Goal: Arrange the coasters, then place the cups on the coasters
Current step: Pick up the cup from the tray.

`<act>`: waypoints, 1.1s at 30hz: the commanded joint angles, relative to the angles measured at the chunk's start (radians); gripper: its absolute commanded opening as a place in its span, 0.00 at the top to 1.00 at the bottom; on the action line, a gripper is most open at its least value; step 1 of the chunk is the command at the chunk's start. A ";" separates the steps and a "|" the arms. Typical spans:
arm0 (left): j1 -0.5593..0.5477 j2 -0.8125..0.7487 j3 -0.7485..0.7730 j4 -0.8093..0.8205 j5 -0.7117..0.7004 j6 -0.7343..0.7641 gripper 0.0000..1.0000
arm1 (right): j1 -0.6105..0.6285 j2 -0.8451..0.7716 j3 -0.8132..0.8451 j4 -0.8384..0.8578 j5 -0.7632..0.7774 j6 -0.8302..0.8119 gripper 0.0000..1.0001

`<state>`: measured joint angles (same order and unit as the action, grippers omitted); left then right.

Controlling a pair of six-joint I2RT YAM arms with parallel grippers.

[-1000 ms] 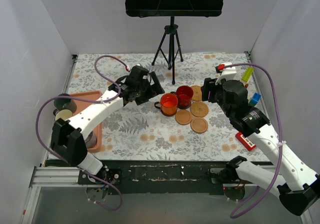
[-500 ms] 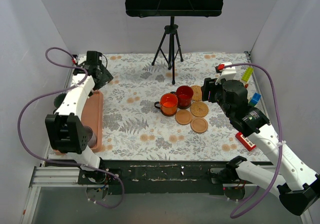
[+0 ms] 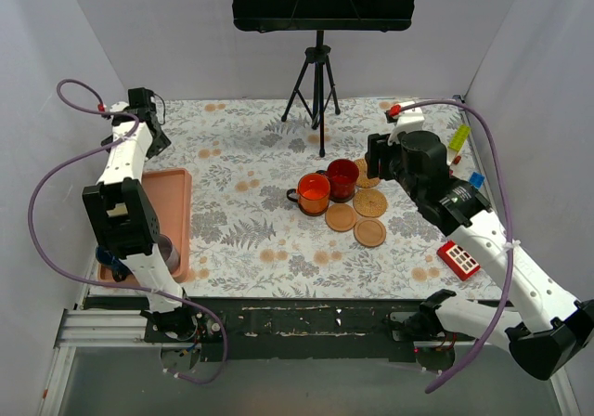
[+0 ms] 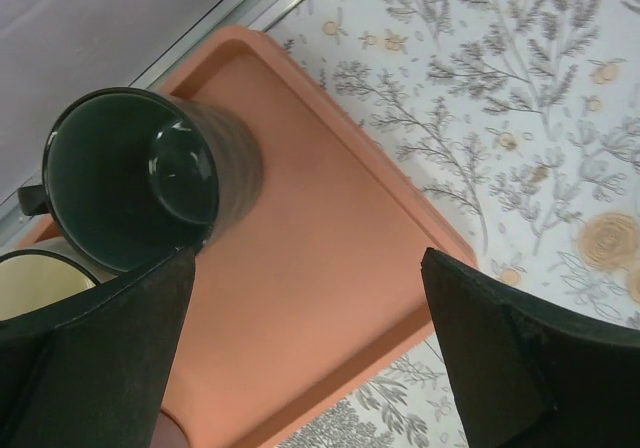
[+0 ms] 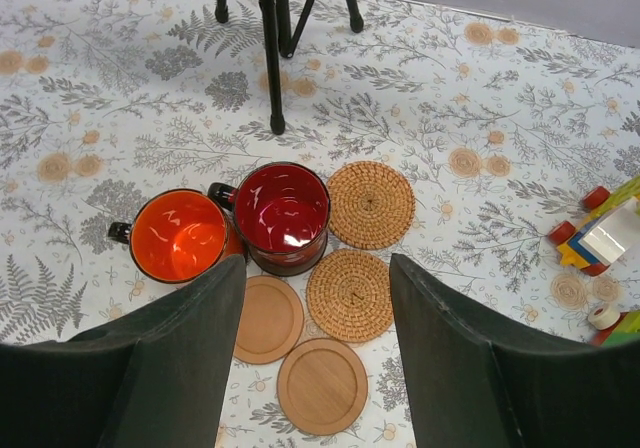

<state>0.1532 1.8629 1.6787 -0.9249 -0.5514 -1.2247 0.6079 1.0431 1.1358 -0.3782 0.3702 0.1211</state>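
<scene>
An orange cup [image 3: 314,191] [image 5: 178,235] and a red cup [image 3: 342,176] [image 5: 283,213] stand together mid-table. Right of them lie two rattan coasters [image 5: 371,204] [image 5: 349,294] and two wooden coasters [image 5: 268,318] [image 5: 322,386]. My right gripper [image 3: 376,161] [image 5: 317,268] hangs open above these coasters, holding nothing. At the far left my left gripper [image 3: 151,136] [image 4: 308,268] is open over the salmon tray [image 3: 176,202] [image 4: 330,268]. A dark green cup [image 4: 135,178] and a cream cup [image 4: 35,283] stand on the tray, left of the left finger.
A music stand's tripod [image 3: 318,91] stands behind the cups. Toy blocks [image 3: 459,137] and a red block [image 3: 458,260] lie along the right side. White walls close in left, right and back. My left arm hides most of the tray in the top view.
My left arm swung from beside the orange cup to the far left, over the tray. My right gripper shifted slightly left above the coasters.
</scene>
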 commanded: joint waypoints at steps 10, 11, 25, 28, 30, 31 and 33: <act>0.095 -0.050 -0.174 0.135 0.016 0.057 0.13 | -0.005 0.069 0.099 -0.034 -0.042 0.025 0.35; 0.100 -0.045 -0.175 0.149 0.024 0.062 0.15 | -0.005 0.069 0.102 -0.037 -0.042 0.023 0.35; 0.120 0.061 -0.137 0.144 0.077 0.065 0.66 | -0.004 0.083 0.114 -0.044 -0.042 0.031 0.35; 0.120 0.050 -0.137 0.156 0.082 0.086 0.81 | -0.005 0.087 0.114 -0.041 -0.050 0.034 0.36; 0.118 0.047 -0.134 0.161 0.097 0.116 0.88 | -0.005 0.087 0.114 -0.041 -0.051 0.035 0.36; 0.117 0.042 -0.132 0.164 0.100 0.128 0.94 | -0.005 0.089 0.114 -0.041 -0.051 0.037 0.36; 0.105 0.029 -0.131 0.172 0.096 0.157 1.00 | -0.005 0.084 0.111 -0.037 -0.048 0.037 0.36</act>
<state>0.2703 1.9522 1.5150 -0.7773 -0.4431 -1.1313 0.6079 1.1301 1.2053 -0.4324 0.3290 0.1532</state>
